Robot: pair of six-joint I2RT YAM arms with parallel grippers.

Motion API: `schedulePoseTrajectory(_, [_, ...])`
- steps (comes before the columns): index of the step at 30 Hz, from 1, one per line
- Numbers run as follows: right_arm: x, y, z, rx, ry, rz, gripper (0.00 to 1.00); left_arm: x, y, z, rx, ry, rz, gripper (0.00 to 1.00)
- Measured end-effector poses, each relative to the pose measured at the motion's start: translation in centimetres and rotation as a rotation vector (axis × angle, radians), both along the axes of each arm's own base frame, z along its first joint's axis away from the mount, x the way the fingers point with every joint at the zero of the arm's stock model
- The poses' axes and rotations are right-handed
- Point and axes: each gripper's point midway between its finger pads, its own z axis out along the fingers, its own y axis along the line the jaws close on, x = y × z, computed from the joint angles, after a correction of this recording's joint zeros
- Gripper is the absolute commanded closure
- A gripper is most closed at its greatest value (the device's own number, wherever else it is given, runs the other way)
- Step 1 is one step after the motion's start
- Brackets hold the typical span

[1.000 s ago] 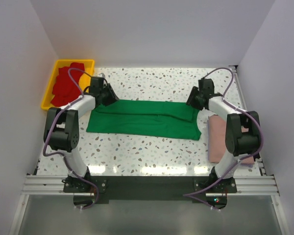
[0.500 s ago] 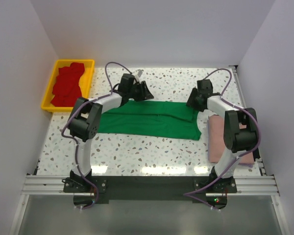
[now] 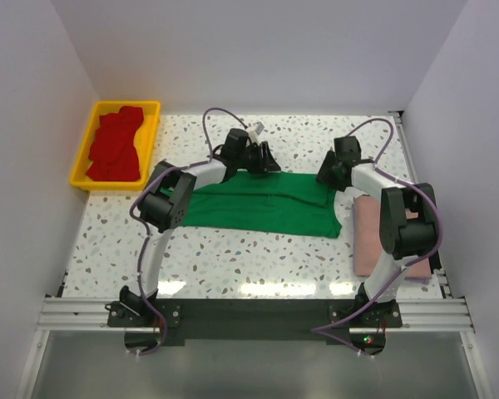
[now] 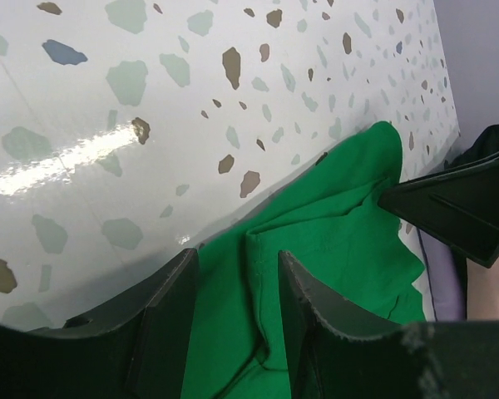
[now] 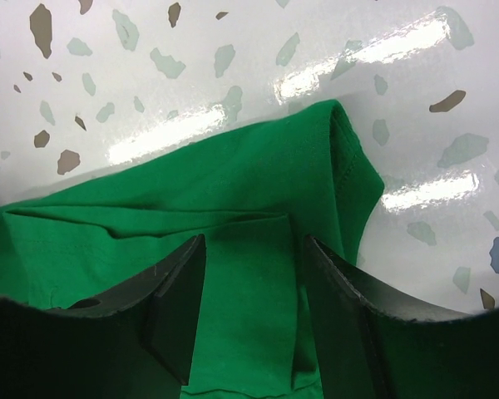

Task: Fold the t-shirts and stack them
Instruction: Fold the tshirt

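The green t-shirt [image 3: 266,204] is the one being folded. It lies as a long band across the middle of the desk [image 3: 233,249], left to right, with one layer already doubled over along its far side. The pink t-shirt [image 3: 373,237] lies folded against the right edge of the desk. The red t-shirts [image 3: 115,145] are heaped in the yellow tray [image 3: 108,184] at the far left corner.

Both hands sit low over the far edge of the green cloth. The left hand [image 4: 237,274] is about midway along that edge, its fingers spread with a raised crease of fabric running between them. The right hand [image 5: 254,245] is at the far right corner, where the sleeve end curls. Its fingers are spread too, straddling a flat folded flap. Neither looks to be pinching anything yet.

The step appears to be picking up the far edge for another fold. Next, each hand probably has to press down and close on the cloth, catching all the layers at its spot. Then the two would lift together and carry the edge over evenly, so the band does not skew or bunch.
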Motion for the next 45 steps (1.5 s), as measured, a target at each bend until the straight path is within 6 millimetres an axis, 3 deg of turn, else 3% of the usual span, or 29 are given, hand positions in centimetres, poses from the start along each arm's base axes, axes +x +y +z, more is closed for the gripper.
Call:
schedulePoseTrajectory(11, [0.1,0.0,0.6,0.003,-0.015,-0.003,0.46,-1.0,-2.6,-1.4,-0.038,0.012,-0.057,0.52])
schedulePoseTrajectory(23, [0.0,-0.1,0.5,-0.001,-0.013,-0.006,0.48,-1.4,-3.8,-0.3,-0.088,-0.005,-0.084,0.71])
schedulePoseTrajectory(42, [0.1,-0.2,-1.0,0.001,0.022,-0.016,0.69,-1.9,-4.0,-0.2,-0.11,-0.002,-0.108,0.97])
schedulePoseTrajectory(45, [0.1,-0.2,-1.1,0.001,0.023,-0.016,0.78,-2.2,-3.9,-0.7,-0.105,0.008,-0.108,0.97])
